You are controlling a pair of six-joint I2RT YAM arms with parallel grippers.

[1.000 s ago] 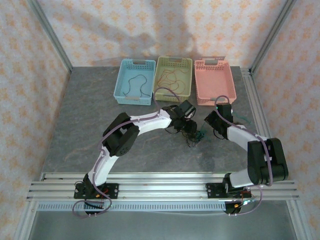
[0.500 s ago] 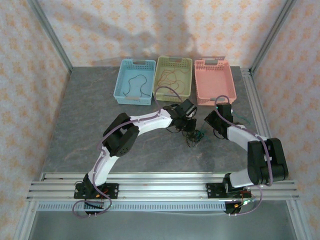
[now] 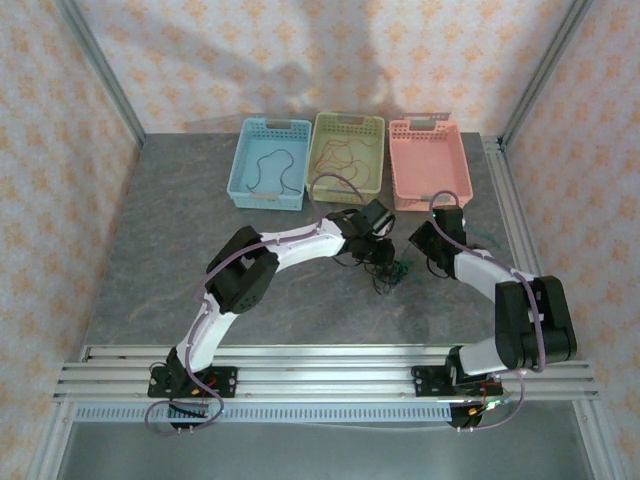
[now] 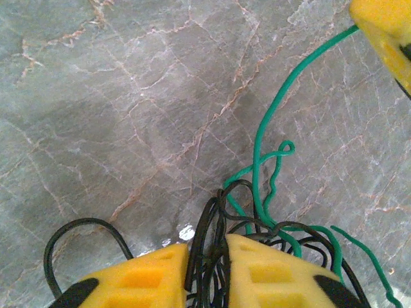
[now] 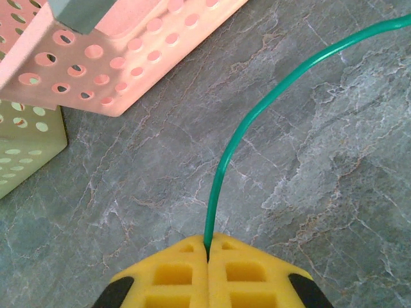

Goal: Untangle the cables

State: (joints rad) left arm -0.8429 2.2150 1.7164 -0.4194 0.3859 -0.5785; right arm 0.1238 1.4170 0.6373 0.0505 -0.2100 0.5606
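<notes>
The cables lie as a small tangle [image 3: 394,270] of black and green strands on the table between my two grippers. My left gripper [image 4: 207,247] is shut on a bundle of black cables [image 4: 215,212]; more black loops spread beside its fingers. A green cable [image 4: 266,135] winds up out of the knot to my right gripper's yellow finger [image 4: 385,32]. My right gripper [image 5: 207,242] is shut on that green cable [image 5: 257,115], which arcs away to the upper right. From above, the left gripper [image 3: 378,252] and right gripper [image 3: 420,240] stand close together.
Three baskets stand in a row at the back: blue [image 3: 268,200] with a black cable inside, light green [image 3: 348,120] holding reddish cables, pink [image 3: 430,125]. The pink basket [image 5: 128,58] lies just beyond my right gripper. Purple-grey arm cables loop over both arms.
The left gripper's jaws have narrowed onto the black strands. Both arms have hardly moved, and the right gripper still holds the green cable.
</notes>
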